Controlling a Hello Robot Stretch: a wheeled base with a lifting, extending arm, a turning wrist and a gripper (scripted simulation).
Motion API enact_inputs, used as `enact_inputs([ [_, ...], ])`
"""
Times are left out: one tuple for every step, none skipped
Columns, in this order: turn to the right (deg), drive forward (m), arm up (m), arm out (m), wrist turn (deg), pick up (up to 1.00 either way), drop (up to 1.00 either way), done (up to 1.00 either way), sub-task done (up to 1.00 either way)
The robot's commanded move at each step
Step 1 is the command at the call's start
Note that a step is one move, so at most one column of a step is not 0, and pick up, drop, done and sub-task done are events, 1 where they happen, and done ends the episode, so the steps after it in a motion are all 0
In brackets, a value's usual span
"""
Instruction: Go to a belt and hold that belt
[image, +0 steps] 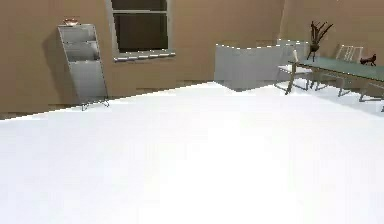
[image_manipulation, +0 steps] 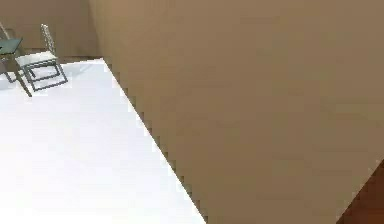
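Tool state cannot be told; the tall grey wire rack (image: 82, 62) stands far left, backed against the brown wall (image: 30, 50) for support.

Bright even light, v. pale floor (image: 190, 160)

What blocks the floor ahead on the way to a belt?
Cannot tell where the belt lies. Nothing stands on the white floor up to the grey wire shelf rack; a green-topped table sits at the forward view's right.

The base stands with its arm side toward a wall (image_manipulation: 260, 100).
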Motion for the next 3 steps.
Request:
enact_inputs([
  [-27.0, 0.0, 0.0, 0.0, 0.0, 0.0, 0.0, 0.0, 0.0],
  [0.0, 0.15, 0.0, 0.0, 0.0, 0.0, 0.0, 0.0, 0.0],
  [-30.0, 0.0, 0.0, 0.0, 0.0, 0.0, 0.0, 0.0, 0.0],
])
